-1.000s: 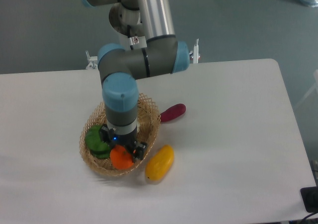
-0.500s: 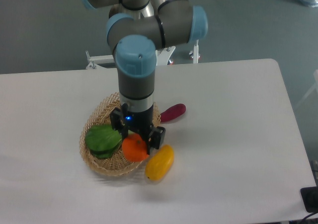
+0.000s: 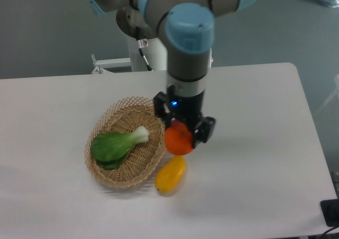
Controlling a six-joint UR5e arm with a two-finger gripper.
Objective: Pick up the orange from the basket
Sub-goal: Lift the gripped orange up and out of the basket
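Note:
The orange point(image 3: 178, 140) is a glossy bright-orange ball held in the air, to the right of the basket and above the table. My gripper point(image 3: 180, 136) is shut on the orange, its black fingers point(image 3: 203, 131) on either side of it. The basket point(image 3: 112, 176) is a round tan wicker basket at centre left on the white table. It holds a green leafy vegetable point(image 3: 115, 144) with a white stalk.
A yellow mango-shaped fruit point(image 3: 170, 174) lies on the table by the basket's right rim, just below the held orange. The arm's grey and blue links point(image 3: 189, 43) rise above the gripper. A dark-red fruit seen earlier to the right of the basket is hidden by the arm.
My gripper has lifted the orange out of the basket and carried it up and to the right. The green vegetable in the basket is now uncovered.

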